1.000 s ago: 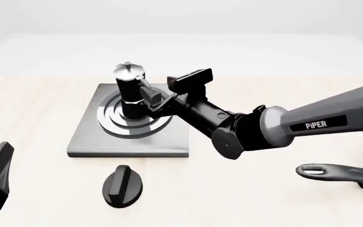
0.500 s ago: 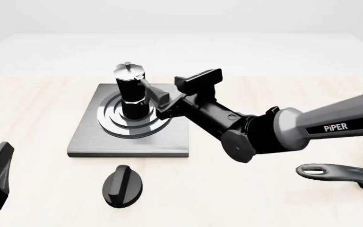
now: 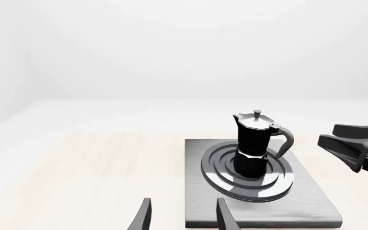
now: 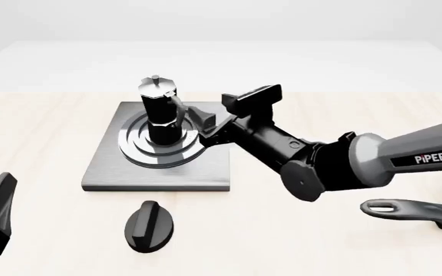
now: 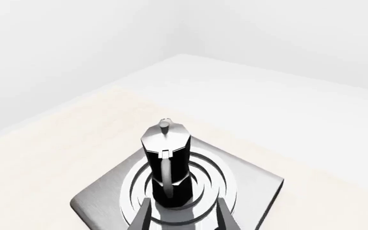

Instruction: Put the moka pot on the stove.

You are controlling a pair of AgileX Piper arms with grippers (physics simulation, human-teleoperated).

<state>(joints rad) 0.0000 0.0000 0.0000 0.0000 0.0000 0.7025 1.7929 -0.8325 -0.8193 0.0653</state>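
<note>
The moka pot [image 4: 158, 112] stands upright on the stove's [image 4: 106, 168] ring burner, left of centre on the counter [image 4: 298, 230]. The right gripper [image 4: 205, 127] sits just right of it, fingers apart and empty. The left gripper's [image 3: 181, 218] fingers are apart too.

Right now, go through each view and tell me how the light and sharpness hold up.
Front view: even, soft light, sharp throughout; the stove burner rings shine beside the moka pot.
Left wrist view: pale washed background, faint shadows; right pincer crisp.
Right wrist view: bright glare on the pot's lid; no blur.
</note>
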